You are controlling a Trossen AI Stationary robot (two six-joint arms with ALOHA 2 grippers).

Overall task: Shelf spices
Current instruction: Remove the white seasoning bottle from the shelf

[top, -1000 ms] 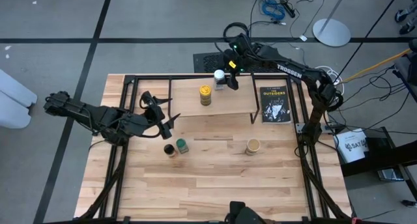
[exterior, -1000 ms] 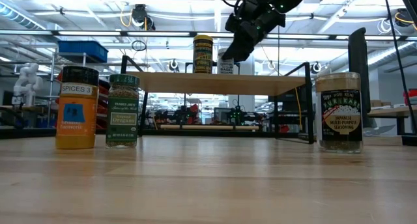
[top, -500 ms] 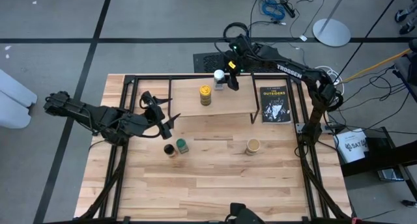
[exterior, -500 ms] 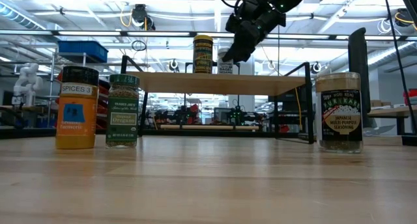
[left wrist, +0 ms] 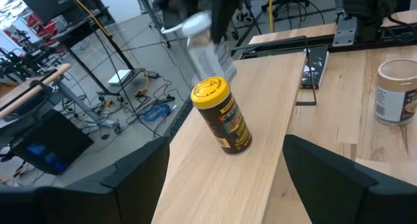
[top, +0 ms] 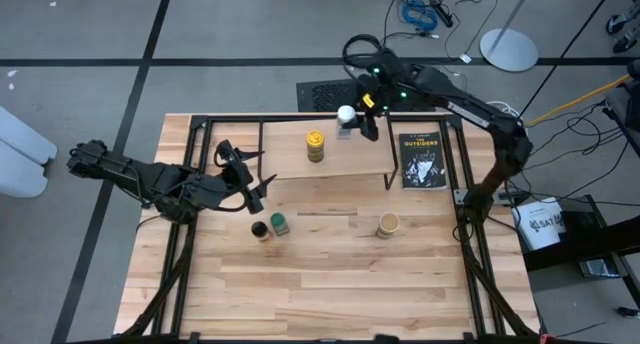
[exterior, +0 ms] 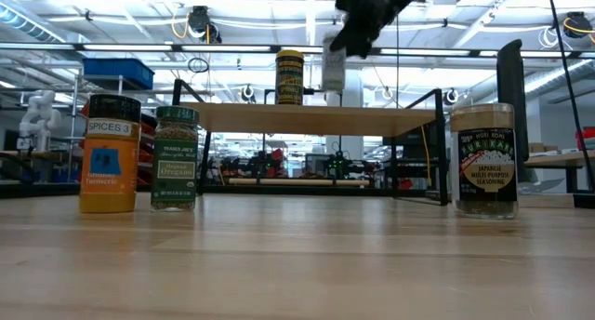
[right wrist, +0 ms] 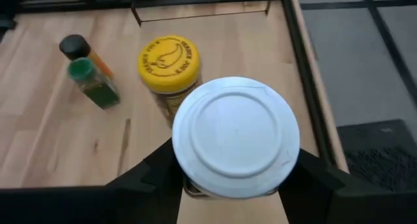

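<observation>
1. One jar, the white-lid jar point(top: 346, 115), is pinched in the right gripper point(top: 358, 119), lifted just above the shelf point(top: 340, 164).
2. The yellow-lid jar point(top: 315, 145) stands on the shelf.
3. Three jars wait on the table point(top: 330, 274): dark-lid jar point(top: 260, 230), green-lid jar point(top: 280, 224), tan-lid jar point(top: 388, 225).
4. The left gripper point(top: 255, 184) hangs open and holds nothing, near the shelf's end.

A black book point(top: 421, 160) lies on the table's point(top: 330, 284) far right; cables point(top: 420, 9) trail on the floor beyond
</observation>
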